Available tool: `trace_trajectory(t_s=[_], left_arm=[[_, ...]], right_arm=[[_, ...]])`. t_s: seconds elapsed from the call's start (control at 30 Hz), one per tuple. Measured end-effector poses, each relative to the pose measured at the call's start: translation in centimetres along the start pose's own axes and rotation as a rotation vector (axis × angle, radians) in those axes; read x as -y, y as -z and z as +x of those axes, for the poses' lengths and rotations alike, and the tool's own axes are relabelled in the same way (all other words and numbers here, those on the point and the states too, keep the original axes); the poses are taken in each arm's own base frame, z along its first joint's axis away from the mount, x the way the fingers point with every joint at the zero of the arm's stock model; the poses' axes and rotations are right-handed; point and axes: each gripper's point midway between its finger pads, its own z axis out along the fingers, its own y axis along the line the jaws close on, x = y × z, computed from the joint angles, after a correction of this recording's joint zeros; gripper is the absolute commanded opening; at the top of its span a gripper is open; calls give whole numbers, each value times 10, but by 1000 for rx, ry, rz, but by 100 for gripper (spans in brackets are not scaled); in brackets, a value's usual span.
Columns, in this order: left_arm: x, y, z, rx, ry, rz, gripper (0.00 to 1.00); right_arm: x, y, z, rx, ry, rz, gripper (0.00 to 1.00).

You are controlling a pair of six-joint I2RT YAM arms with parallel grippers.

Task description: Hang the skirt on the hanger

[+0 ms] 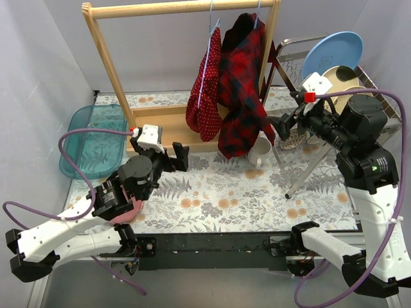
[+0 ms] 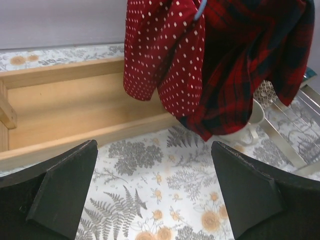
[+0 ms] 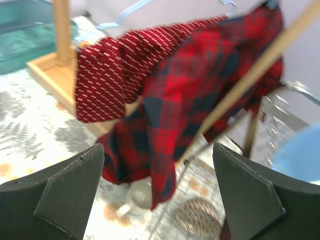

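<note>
The red plaid skirt hangs from a hanger on the wooden rack's top bar; it also shows in the wrist views. A red white-dotted garment hangs beside it on a pale blue hanger. My right gripper is open just right of the skirt's lower edge, holding nothing. My left gripper is open above the floral tabletop, in front of the rack's base and apart from both garments.
A white mug stands under the skirt's hem. A dish rack with a blue plate stands at the back right, a woven pad by its leg. A teal tray lies at the left. Something pink lies under the left arm.
</note>
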Motion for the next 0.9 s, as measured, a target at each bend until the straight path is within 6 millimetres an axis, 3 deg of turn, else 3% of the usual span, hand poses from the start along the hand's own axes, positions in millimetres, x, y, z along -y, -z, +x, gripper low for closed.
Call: trace_trajectory(t_s=[0.37,0.73,0.9], left_arm=[[-18,-43,-39,45,39,-69,98],[-11,-25,-91,151,103,1,98],[-12,-20,-96,165,111,8,98]], right_arm=[[46,36,14,-59,-46,321,99],[81,64,8,-35,-145,584,99],[86,71,-2,-11,-157,619,98]])
